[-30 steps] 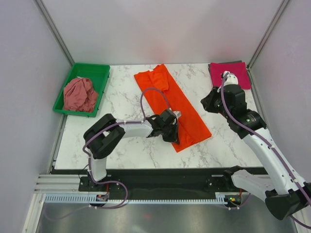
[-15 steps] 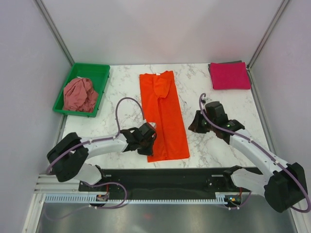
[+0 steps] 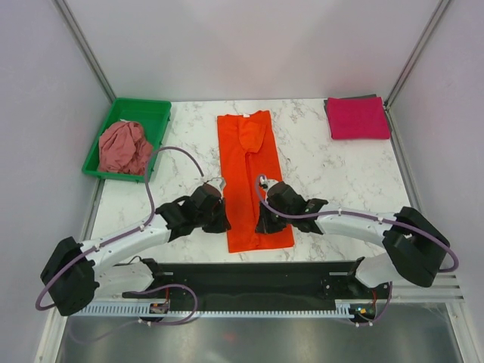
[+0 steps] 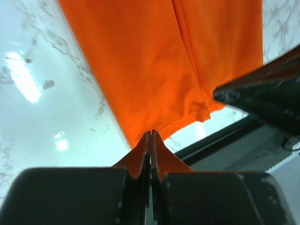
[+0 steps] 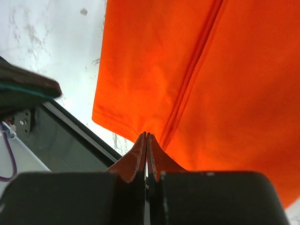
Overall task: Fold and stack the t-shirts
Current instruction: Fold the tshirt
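The bright orange t-shirt (image 3: 253,162), folded into a long strip, lies flat at mid-table, with its hem at the near edge. My left gripper (image 3: 217,217) is shut at the strip's near left edge. In the left wrist view its tips (image 4: 151,134) sit at the hem of the orange cloth (image 4: 154,61), and no cloth shows between them. My right gripper (image 3: 263,221) is shut over the strip's near right part. In the right wrist view its tips (image 5: 146,135) are by the fold line of the cloth (image 5: 197,70). The magenta-pink t-shirt (image 3: 358,118) lies folded at the back right. The dusty rose t-shirt (image 3: 125,147) lies crumpled in the tray.
The green plastic tray (image 3: 144,104) stands at the back left. The table's near edge and the black base rail (image 3: 249,274) run just in front of the orange hem. Grey walls close in the left, right and back. Each arm shows as a dark shape in the other's wrist view.
The orange shirt has turned from diagonal to straight. My left gripper moved left and up to its near left edge. My right arm swung in from the back right to the near right part.
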You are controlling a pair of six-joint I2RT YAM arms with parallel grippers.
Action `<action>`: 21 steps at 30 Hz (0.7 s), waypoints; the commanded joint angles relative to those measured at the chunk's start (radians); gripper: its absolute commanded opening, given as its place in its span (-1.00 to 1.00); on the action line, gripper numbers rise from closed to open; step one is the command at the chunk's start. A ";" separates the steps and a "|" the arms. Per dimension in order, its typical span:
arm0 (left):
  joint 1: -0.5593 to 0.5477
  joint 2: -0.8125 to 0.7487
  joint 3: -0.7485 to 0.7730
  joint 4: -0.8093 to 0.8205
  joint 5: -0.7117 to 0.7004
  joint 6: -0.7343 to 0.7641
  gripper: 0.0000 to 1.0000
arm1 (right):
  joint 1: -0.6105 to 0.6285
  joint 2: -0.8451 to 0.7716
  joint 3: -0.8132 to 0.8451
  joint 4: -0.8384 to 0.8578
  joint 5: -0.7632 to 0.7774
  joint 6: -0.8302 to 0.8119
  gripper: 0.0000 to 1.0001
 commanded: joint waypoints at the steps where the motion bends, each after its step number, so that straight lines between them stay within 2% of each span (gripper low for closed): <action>1: 0.045 -0.022 0.022 0.009 -0.032 -0.009 -0.96 | 0.044 0.040 0.030 0.086 0.045 0.025 -0.90; 6: 0.077 -0.051 -0.021 0.009 -0.032 -0.009 -0.96 | 0.087 0.085 0.005 0.115 0.055 0.040 -0.91; 10: 0.149 -0.085 -0.096 0.009 -0.032 -0.009 -0.96 | 0.114 0.087 -0.026 0.123 0.093 0.051 -0.91; 15: 0.161 -0.077 -0.167 0.009 -0.032 -0.009 -0.96 | 0.126 0.100 -0.032 0.106 0.115 0.071 -0.90; 16: 0.161 -0.068 -0.174 0.095 0.337 -0.053 0.14 | 0.132 0.096 -0.032 0.098 0.115 0.071 -0.89; 19: 0.163 -0.076 -0.220 0.203 0.412 -0.095 0.26 | 0.135 0.059 -0.009 0.062 0.126 0.081 -0.83; 21: 0.161 -0.102 -0.262 0.259 0.438 -0.123 0.32 | 0.135 0.016 0.030 0.033 0.143 0.088 -0.69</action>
